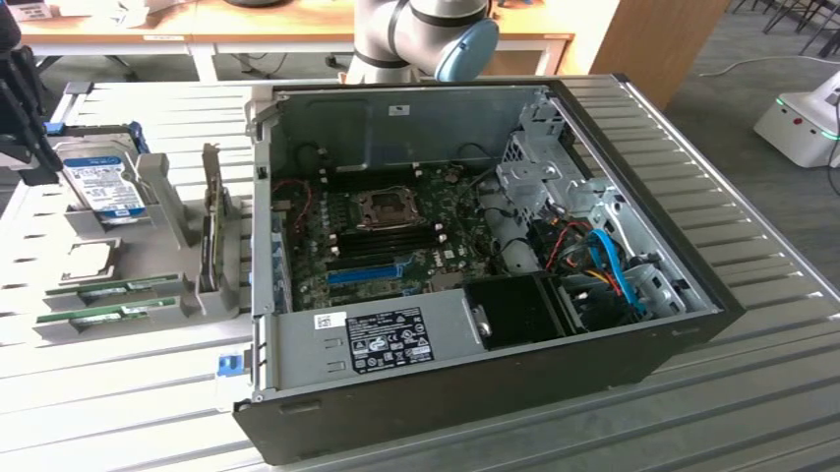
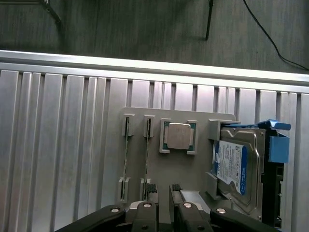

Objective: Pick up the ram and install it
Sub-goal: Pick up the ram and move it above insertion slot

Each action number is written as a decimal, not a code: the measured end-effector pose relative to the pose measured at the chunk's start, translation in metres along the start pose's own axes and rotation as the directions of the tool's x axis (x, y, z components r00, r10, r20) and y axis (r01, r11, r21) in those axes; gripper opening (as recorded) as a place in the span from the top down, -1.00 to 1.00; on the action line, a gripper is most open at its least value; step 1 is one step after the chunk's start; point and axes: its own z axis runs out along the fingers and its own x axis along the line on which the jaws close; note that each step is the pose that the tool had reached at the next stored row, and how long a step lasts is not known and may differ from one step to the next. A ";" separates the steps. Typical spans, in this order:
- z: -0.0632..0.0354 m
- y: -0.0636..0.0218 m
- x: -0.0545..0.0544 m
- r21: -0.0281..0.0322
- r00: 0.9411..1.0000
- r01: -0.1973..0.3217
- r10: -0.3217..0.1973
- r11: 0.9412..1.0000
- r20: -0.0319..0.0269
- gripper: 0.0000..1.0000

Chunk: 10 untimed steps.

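Observation:
Two ram sticks, thin green boards, stand on edge in slots of a grey holder (image 2: 159,166). One ram stick (image 2: 126,151) is the outer one, the other (image 2: 147,155) is beside the CPU. In the exterior view the same sticks (image 1: 129,286) (image 1: 98,316) lie at the holder's near end, on the exterior view's left. My gripper (image 2: 163,189) hovers above the holder, open, with nothing between its black pads (image 2: 150,187). It sits apart from both sticks, nearest the inner one. The gripper's dark body (image 1: 19,108) shows at the exterior view's left edge.
An open PC case (image 1: 473,393) stands mid-table with its motherboard (image 1: 393,241) exposed and a blue slot strip (image 1: 361,272). The holder also carries a CPU (image 2: 178,136) and a silver hard drive with a blue label (image 2: 236,166). The ribbed metal table (image 2: 58,145) ends just past the holder.

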 end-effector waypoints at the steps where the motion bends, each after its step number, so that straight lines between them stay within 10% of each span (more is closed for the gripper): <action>1: 0.0018 -0.0001 0.000 0.000 1.000 0.000 0.000 1.000 0.000 0.53; 10: 0.0182 -0.0008 0.000 0.000 1.000 0.000 0.000 1.000 0.000 0.53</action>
